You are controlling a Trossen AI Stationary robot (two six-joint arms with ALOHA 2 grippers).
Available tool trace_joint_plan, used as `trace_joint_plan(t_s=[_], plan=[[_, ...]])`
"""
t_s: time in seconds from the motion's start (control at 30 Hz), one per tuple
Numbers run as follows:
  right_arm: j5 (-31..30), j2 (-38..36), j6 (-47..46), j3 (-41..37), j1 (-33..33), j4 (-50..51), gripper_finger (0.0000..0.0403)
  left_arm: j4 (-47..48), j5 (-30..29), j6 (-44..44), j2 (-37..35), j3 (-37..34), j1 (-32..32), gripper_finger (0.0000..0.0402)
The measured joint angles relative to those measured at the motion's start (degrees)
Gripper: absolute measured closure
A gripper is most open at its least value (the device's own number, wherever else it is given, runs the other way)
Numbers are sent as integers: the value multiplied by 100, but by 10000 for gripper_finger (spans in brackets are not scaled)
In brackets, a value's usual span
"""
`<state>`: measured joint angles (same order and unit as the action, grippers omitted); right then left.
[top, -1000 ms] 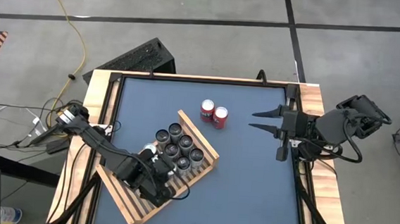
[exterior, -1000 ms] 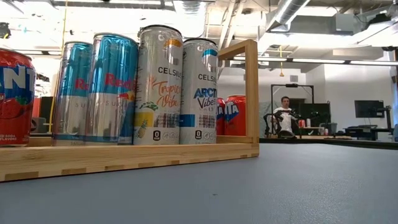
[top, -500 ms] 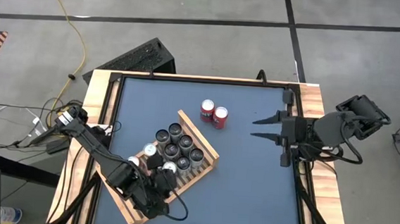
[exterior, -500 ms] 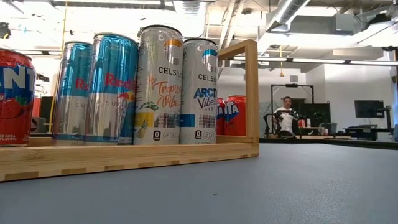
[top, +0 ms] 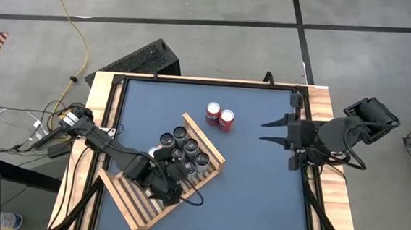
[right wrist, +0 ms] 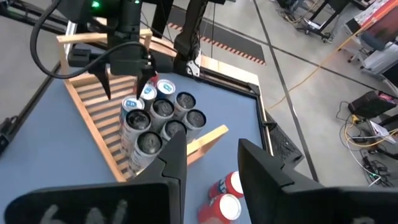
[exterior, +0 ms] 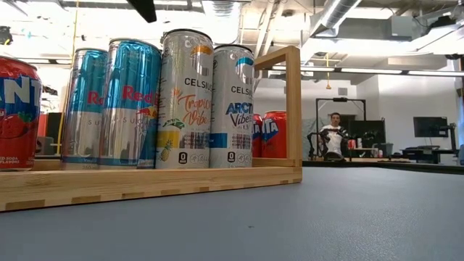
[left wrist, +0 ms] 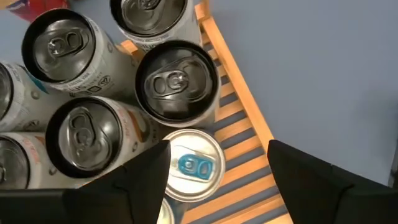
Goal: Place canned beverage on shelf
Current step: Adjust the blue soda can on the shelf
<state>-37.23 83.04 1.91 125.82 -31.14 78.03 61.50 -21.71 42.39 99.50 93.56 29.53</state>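
Observation:
The light-wood slatted shelf (top: 137, 204) lies slantwise on the blue table top, and several cans (top: 188, 150) stand upright on its slats at its far end. My left gripper (top: 171, 176) hangs open above the near side of that group. In the left wrist view (left wrist: 219, 149) its fingers stand on either side of a silver can with a blue tab (left wrist: 189, 165), without touching. One fingertip shows above the can tops in the low view (exterior: 145, 7). Two red cans (top: 220, 117) stand on the table beyond the shelf. My right gripper (top: 268, 132) waits open at the table's right edge.
The shelf's raised frame (exterior: 290, 109) stands along the cans' right side in the low view. Bare slats (left wrist: 242, 124) lie next to the silver can. Open blue table (top: 258, 191) lies between the shelf and my right arm. A person sits far off in the room (exterior: 333, 134).
My left gripper has gone toward the table's near edge over the shelf's bare slats, then back toward the cans. One of its fingertips now shows at the top of the low view. The cans have stayed where they were.

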Motion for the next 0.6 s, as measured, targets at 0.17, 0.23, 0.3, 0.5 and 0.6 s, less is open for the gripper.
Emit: trace_joint_plan(t_s=[0.17, 0.23, 0.3, 0.5, 0.6], plan=[[0, 0, -2, 0, 0, 202, 284, 40, 195, -373, 0, 0, -110, 142], [0, 0, -2, 0, 0, 239, 284, 29, 285, -563, 0, 0, -110, 142], [0, 0, 2, 0, 0, 270, 284, 36, 307, -666, -2, 0, -108, 142], [-2, -2, 10, 0, 1, 326, 284, 39, 448, -904, 29, 2, -144, 142], [-3, 1, 26, 0, 7, 354, 284, 104, 511, -1012, 115, 2, -201, 142]])
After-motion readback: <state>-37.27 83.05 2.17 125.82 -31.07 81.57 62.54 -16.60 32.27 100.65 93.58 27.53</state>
